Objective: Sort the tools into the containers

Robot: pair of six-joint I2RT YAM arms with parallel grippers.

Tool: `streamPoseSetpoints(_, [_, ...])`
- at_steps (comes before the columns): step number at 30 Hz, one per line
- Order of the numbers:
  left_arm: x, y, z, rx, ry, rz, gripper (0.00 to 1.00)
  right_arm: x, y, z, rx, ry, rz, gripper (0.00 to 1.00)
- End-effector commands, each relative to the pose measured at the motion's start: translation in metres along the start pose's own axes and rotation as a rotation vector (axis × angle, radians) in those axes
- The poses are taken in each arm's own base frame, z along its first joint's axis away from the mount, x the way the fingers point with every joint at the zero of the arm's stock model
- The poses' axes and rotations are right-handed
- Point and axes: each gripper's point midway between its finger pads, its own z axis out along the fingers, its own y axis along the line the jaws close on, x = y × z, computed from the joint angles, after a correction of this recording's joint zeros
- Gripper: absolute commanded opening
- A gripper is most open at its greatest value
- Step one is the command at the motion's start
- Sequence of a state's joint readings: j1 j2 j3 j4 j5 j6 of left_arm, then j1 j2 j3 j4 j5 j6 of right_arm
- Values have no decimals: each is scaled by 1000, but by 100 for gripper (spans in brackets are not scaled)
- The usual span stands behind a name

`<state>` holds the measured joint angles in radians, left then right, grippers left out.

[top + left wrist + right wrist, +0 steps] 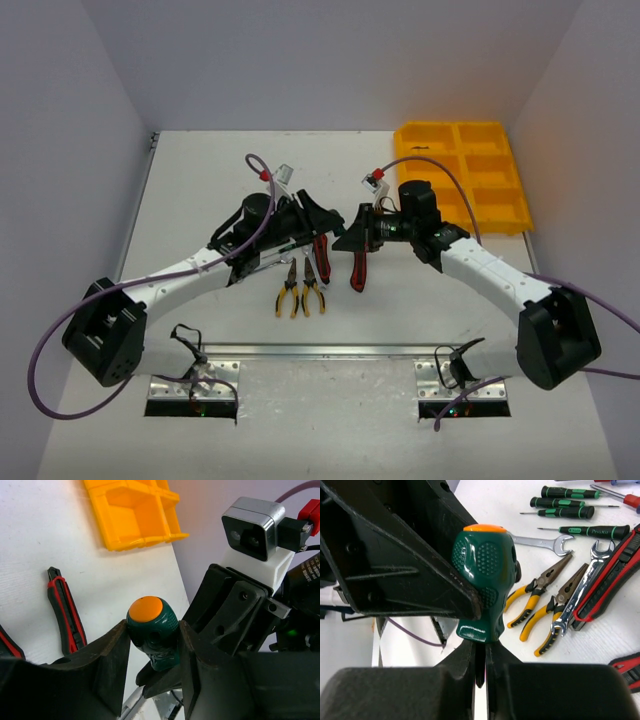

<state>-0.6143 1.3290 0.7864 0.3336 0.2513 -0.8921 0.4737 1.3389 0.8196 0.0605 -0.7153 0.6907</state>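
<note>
A stubby green screwdriver with an orange cap (pixel 152 630) is held in the air between both grippers at the table's middle. My left gripper (pixel 152 637) is shut on its handle (pixel 482 565). My right gripper (pixel 480 672) is shut on its short shaft, just under the handle. In the top view the two grippers meet tip to tip, left (pixel 318 215) and right (pixel 352 236), and hide the screwdriver. The yellow tray (pixel 465 175) sits at the far right; its compartments look empty. It also shows in the left wrist view (pixel 135 515).
Below the grippers lie two yellow pliers (pixel 535 597) (pixel 555 612), two silver wrenches (pixel 540 541) (pixel 580 592), red-and-black cutters (pixel 357 265) (pixel 321 255) and several slim green-handled screwdrivers (pixel 565 512). A cutter (pixel 65 612) lies left of my left fingers.
</note>
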Motion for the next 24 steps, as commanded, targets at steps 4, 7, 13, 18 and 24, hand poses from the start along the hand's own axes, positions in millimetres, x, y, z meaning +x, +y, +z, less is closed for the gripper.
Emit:
streamPoseSetpoints(4, [-14,-29,-7,79,-58,58,64,-18,0,1,40,-74,-23,0])
streamPoseSetpoints(7, [-22,-23,-8,28,-100,81,90,-19,-4,2,60,-99,-9,0])
streamPoseSetpoints(13, [-84,-11,-27,-252,-311,125,100,-29,-36,1,209,-149,64,0])
streamPoseSetpoints(18, [-139,8,-113,-621,-568,132,100,-93,-118,-39,477,-309,268,0])
streamPoseSetpoints(24, [-112,20,-143,-612,-498,187,100,-193,-221,-77,647,-462,470,0])
